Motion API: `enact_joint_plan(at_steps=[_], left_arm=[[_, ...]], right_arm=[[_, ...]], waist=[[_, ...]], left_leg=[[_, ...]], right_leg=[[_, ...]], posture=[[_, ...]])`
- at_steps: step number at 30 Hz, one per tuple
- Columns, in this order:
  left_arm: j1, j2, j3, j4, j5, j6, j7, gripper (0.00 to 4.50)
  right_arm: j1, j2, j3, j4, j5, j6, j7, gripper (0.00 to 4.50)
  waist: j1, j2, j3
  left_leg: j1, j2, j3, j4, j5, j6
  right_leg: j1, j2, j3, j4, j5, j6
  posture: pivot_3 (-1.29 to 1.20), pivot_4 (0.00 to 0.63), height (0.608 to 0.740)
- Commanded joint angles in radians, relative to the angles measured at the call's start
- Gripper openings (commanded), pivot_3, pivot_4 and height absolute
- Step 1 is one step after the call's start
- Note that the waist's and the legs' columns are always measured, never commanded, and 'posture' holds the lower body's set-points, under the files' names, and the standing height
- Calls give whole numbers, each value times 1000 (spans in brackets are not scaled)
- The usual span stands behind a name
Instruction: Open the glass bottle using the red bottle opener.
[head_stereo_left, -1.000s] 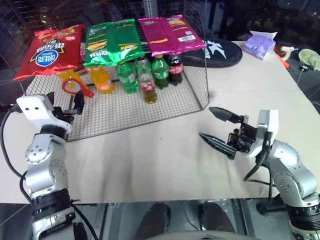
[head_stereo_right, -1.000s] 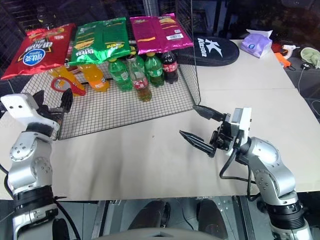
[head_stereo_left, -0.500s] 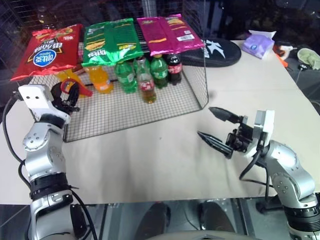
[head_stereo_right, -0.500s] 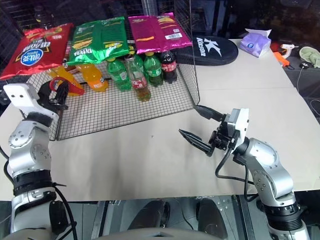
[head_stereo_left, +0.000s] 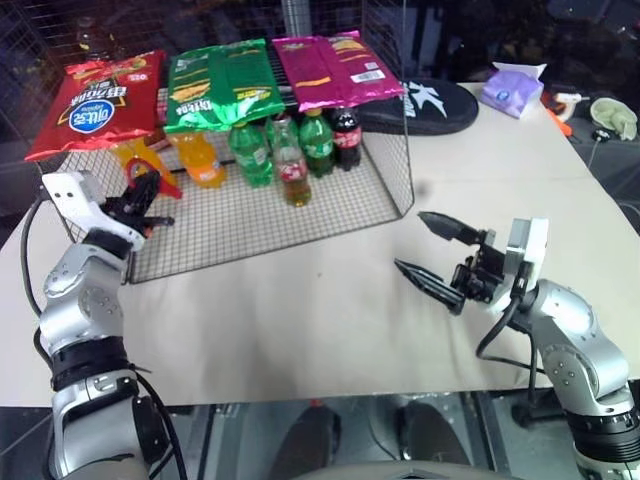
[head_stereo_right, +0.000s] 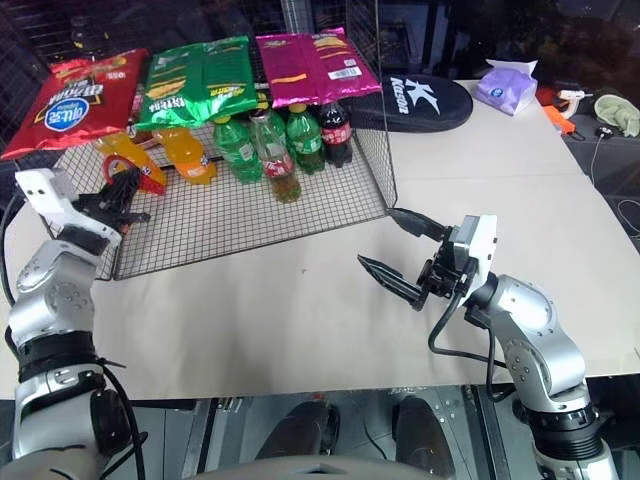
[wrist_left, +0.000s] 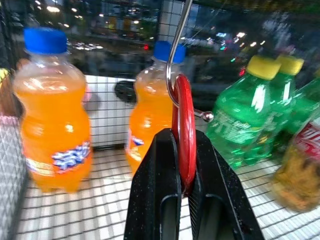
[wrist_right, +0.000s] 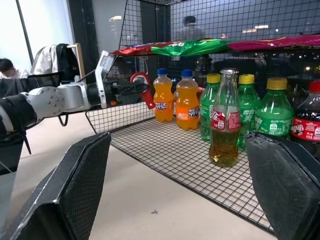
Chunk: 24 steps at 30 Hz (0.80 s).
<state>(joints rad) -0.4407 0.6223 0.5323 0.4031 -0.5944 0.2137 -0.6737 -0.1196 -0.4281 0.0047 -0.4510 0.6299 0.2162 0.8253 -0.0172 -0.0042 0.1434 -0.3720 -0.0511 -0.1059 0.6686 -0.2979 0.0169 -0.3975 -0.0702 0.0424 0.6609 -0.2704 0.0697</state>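
The glass bottle (head_stereo_left: 293, 165) stands upright on the wire rack's floor (head_stereo_left: 250, 225), in front of the green bottles; it also shows in the right wrist view as a clear bottle (wrist_right: 224, 125) with a red label. The red bottle opener (wrist_left: 184, 125) hangs by its ring from a metal hook (wrist_left: 175, 55) at the rack's left end. My left gripper (head_stereo_left: 148, 190) is shut on the opener's ring, its black fingers (wrist_left: 155, 185) pressed to either side. Over the table to the right of the rack, my right gripper (head_stereo_left: 410, 242) stands open and empty, pointing toward the rack.
Chip bags (head_stereo_left: 215, 80) lie on top of the rack. Orange soda bottles (head_stereo_left: 203, 155), green bottles (head_stereo_left: 255, 150) and a cola bottle (head_stereo_left: 349, 135) stand behind the glass bottle. A black bag (head_stereo_left: 430, 105) and a purple tissue pack (head_stereo_left: 510, 90) lie at the far right of the table (head_stereo_left: 330, 320).
My left gripper reached the hanging opener, rolled its wrist and closed its fingers on the red ring. The right arm has held still.
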Motion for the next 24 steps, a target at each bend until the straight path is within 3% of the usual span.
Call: enact_joint_plan(at_steps=[1, 11, 15, 20, 24], left_arm=[[18, 14, 52, -72, -116, 77, -84, 51], [18, 40, 156, -93, -344, 302, -154, 51], [59, 36, 130, -144, -409, 420, -197, 51], [139, -23, 4, -305, -444, 541, -242, 51], [141, -113, -178, -432, -429, 585, -266, 51]], right_arm=[[-7, 0, 1, -27, -2, -13, 6, 4341], [13, 6, 3, -7, -25, -36, 18, 4341], [9, 9, 2, -1, -33, -33, 10, 4341], [-23, -3, 28, -15, -9, 64, -17, 4341], [-125, 7, 87, -7, 27, 263, -89, 4341]], waist=[[0, 0, 0], [1, -1, 1], [0, -1, 1], [3, -1, 1], [4, -1, 1]], left_leg=[[0, 0, 0, 0, 0, 0], [0, 0, 0, 0, 0, 0], [0, 0, 0, 0, 0, 0], [0, 0, 0, 0, 0, 0], [0, 0, 0, 0, 0, 0]], right_leg=[[0, 0, 0, 0, 0, 0], [0, 0, 0, 0, 0, 0], [0, 0, 0, 0, 0, 0], [0, -1, 0, 0, 0, 0], [0, -1, 0, 0, 0, 0]], posture=[[0, 150, 740], [0, 150, 740], [0, 150, 740], [0, 150, 740], [0, 150, 740]])
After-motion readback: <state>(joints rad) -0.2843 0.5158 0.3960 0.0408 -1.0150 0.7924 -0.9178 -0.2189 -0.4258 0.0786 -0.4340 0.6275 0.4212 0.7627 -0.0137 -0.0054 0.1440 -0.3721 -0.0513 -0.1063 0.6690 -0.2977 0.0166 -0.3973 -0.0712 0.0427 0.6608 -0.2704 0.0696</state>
